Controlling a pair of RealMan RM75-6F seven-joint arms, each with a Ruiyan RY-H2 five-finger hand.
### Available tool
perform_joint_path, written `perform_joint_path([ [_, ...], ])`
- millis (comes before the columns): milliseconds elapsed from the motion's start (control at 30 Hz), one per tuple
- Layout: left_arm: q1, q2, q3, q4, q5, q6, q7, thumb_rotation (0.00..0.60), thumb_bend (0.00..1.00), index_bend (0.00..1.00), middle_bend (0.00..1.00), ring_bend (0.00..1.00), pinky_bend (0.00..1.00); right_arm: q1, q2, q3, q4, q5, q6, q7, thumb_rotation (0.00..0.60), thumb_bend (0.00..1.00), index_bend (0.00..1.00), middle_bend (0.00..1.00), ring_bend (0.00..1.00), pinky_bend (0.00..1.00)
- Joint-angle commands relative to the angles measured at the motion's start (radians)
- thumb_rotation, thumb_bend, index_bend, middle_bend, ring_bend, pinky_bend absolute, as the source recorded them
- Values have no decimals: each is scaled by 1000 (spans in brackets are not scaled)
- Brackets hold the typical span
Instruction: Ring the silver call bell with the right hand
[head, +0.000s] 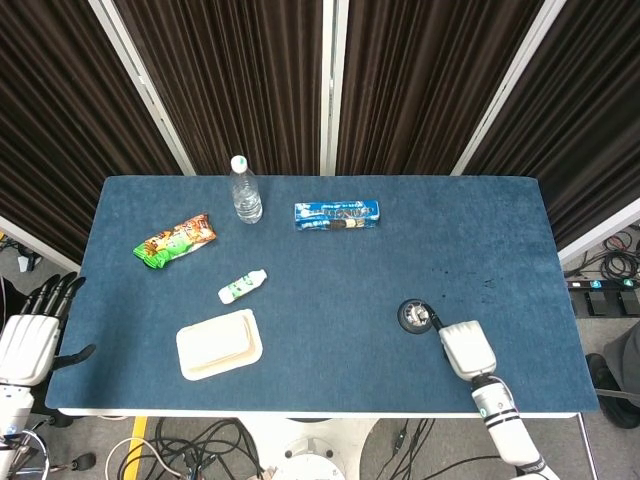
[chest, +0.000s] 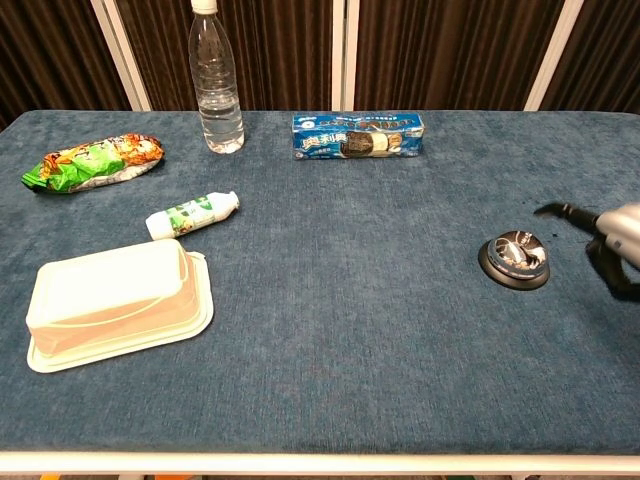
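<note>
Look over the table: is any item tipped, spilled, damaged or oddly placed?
Nothing stands out. The water bottle stands upright, the small white bottle lies on its side unspilled, and the call bell sits flat.

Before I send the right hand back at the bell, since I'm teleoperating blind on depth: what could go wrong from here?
The right hand sits off to the side of the call bell, not above it, so a straight push down may miss the button or land on the table. Coming in sideways instead could shove the bell across the cloth rather than ring it. In the chest view the hand is cut off by the frame edge, so fingertip position is hard to judge.
</note>
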Motion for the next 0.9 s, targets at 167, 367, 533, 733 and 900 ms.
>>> perform_joint_path([
  [167, -2, 1, 2, -16, 5, -1, 17, 600, 19, 66, 36, 0, 154, -71, 133, 32, -71, -121, 232, 103, 600, 1000, 84, 909, 837, 776],
  [367, -3, -1, 4, -43, 14, 2, 48, 600, 20, 66, 36, 0, 154, -160, 225, 3, -19, -154, 350, 241, 600, 951, 87, 804, 733, 761],
  [533, -8, -4, 0, -77, 17, 1, 79, 600, 20, 66, 36, 0, 155, -225, 284, -16, 25, -92, 352, 374, 600, 228, 45, 239, 97, 186],
  [733, -16, -1, 1, -101, 17, -13, 107, 600, 20, 66, 36, 0, 155, -257, 275, 28, 78, -79, 413, 541, 600, 0, 0, 0, 0, 0],
  [900, -16, -5, 2, -93, 18, -13, 107, 600, 20, 66, 35, 0, 155, -256, 287, 30, 67, -71, 382, 533, 600, 0, 0, 0, 0, 0],
])
